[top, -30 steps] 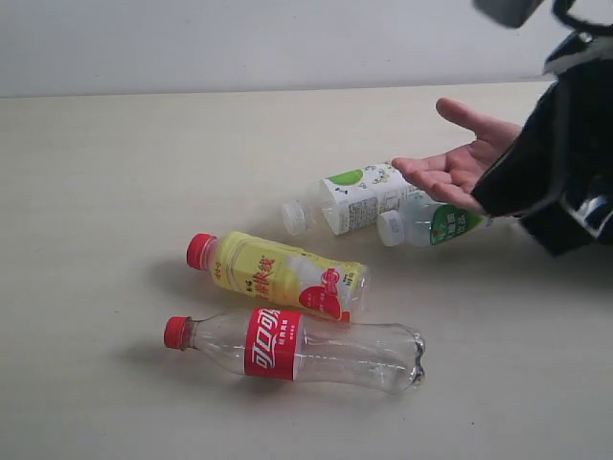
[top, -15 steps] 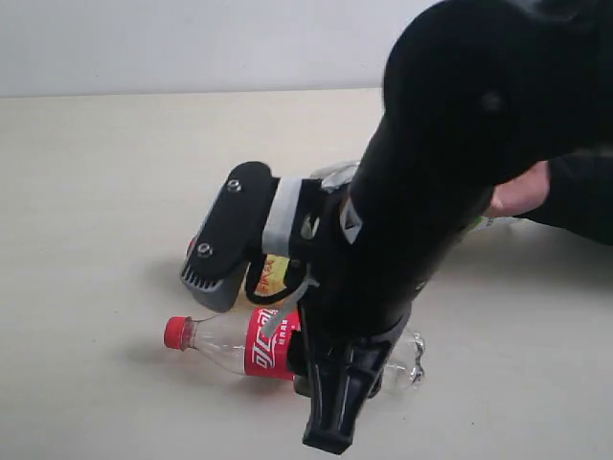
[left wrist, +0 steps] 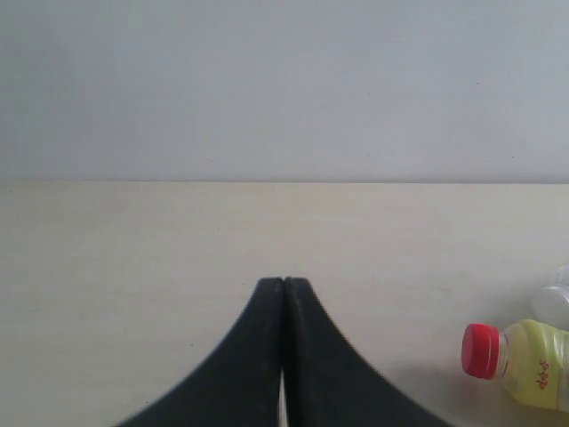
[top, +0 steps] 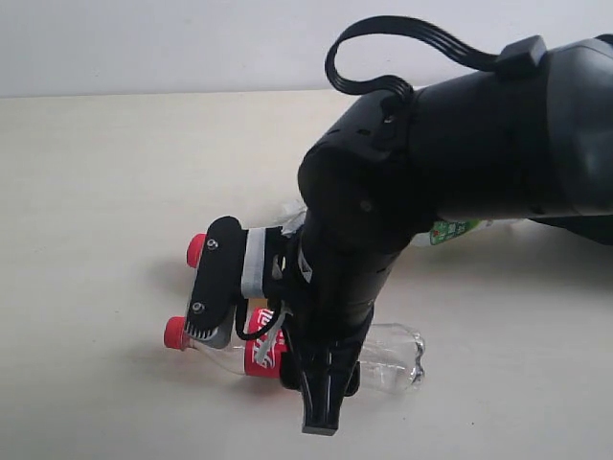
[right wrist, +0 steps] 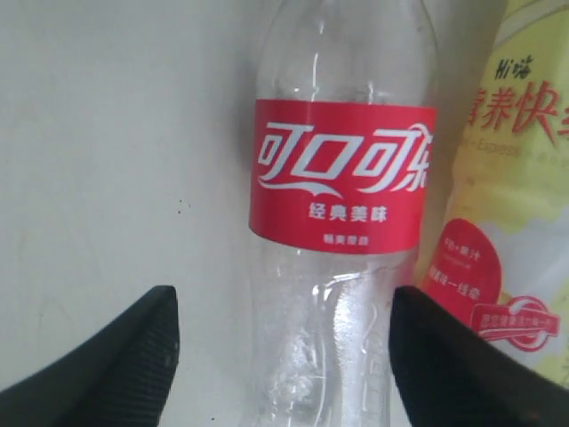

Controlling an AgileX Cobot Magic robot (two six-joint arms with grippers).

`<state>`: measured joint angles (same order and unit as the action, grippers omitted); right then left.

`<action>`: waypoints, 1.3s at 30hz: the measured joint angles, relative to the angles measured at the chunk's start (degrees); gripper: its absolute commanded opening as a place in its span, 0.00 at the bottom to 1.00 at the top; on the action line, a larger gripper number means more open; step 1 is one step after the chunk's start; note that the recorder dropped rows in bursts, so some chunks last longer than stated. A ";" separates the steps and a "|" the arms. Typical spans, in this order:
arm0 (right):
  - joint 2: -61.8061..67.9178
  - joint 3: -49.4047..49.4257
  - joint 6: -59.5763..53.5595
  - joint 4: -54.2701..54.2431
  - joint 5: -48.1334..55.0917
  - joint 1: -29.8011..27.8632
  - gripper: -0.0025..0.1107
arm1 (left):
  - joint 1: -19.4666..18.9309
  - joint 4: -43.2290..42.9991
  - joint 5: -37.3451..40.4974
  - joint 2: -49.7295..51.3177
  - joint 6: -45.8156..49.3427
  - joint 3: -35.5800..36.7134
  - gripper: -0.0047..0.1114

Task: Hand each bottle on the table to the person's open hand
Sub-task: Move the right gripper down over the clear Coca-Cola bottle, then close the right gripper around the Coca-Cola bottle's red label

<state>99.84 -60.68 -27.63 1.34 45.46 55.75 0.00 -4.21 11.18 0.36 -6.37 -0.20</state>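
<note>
The clear bottle with the red label [right wrist: 342,178] lies on the table [top: 96,192], its red cap [top: 174,333] pointing left. My right gripper [right wrist: 283,302] is open and straddles this bottle's body, one finger on each side, with a gap showing on one side. In the exterior view the right gripper [top: 311,372] reaches down over it. The yellow bottle [right wrist: 516,222] lies right beside it, red cap [top: 196,251] showing. A bit of the green-labelled bottle [top: 452,230] peeks out behind the arm. The person's open hand is hidden. My left gripper [left wrist: 284,281] is shut and empty.
The bulky black right arm [top: 450,163] covers the middle of the exterior view. The left wrist view shows the yellow bottle [left wrist: 529,369] and another bottle's pale cap [left wrist: 558,304] at its edge, with a grey wall [left wrist: 284,89] behind the table.
The right arm swung in from the upper right and came down over the red-labelled bottle, its jaws opening. It now hides the open hand and the white-labelled bottle.
</note>
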 measured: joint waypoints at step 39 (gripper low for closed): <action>6.12 0.00 0.11 -1.34 -5.80 0.00 0.64 | 0.00 0.00 0.00 0.00 0.00 0.00 0.04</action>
<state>105.96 -60.68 -27.52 0.00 39.66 55.75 0.00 -4.21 11.18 0.36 -6.37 -0.20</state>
